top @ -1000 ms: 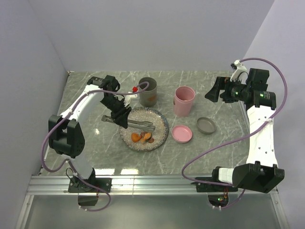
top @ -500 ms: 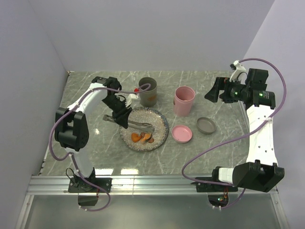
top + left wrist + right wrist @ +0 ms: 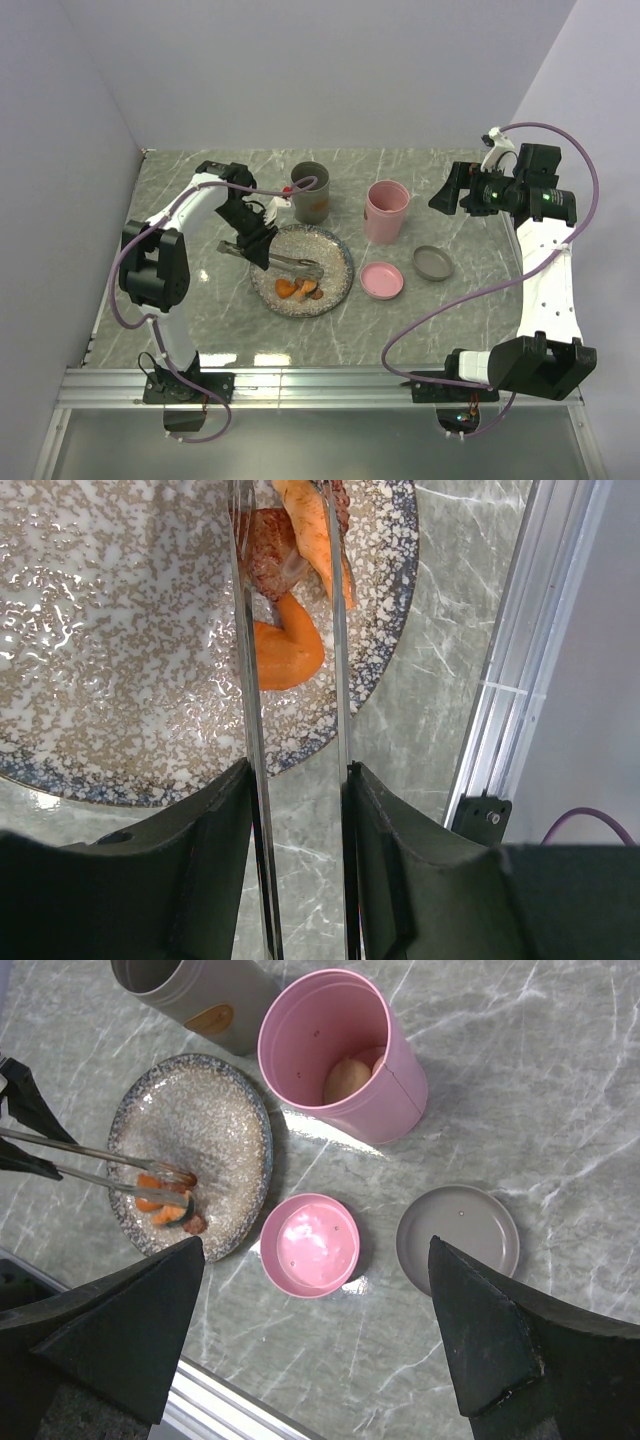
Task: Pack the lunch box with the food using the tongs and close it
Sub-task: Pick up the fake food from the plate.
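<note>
We see slim dull-grey tongs [image 3: 295, 262], two thin arms | long axis left-right, tips rightward over the speckled plate [image 3: 328, 246] | left gripper [image 3: 297, 785] clamps them | right gripper [image 3: 446, 194] gapes apart.

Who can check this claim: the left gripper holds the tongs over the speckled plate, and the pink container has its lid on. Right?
Not quite. The left gripper holds the tongs over the speckled plate, but the pink container is open; the right wrist view shows its pink lid on the table.

Speckled grey plate [image 3: 332, 254]; orange chunks [image 3: 290, 289]; pink cup [image 3: 385, 212]
</note>
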